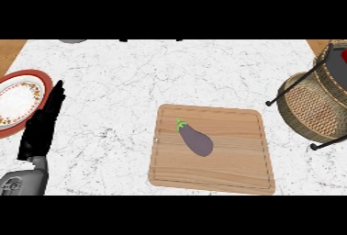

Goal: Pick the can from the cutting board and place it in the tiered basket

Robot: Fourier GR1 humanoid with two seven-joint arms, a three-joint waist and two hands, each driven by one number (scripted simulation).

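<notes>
An eggplant (197, 140) lies on the cutting board (237, 170), tiered basket (313, 110) right.

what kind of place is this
Most likely a kitchen counter: a white marble top carries a wooden cutting board with an eggplant on it, a patterned plate at the left and a wicker tiered basket at the right.

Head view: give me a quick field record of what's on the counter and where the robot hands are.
cutting board: wooden, centre of the counter
on board: an eggplant, lying flat; no can visible
tiered basket: wicker, at right edge, something red in its upper tier, identity unclear
plate: red-rimmed, at left edge
left robot hand: at left, fingers straight, holding nothing, beside the plate
right robot hand: not in view
</notes>
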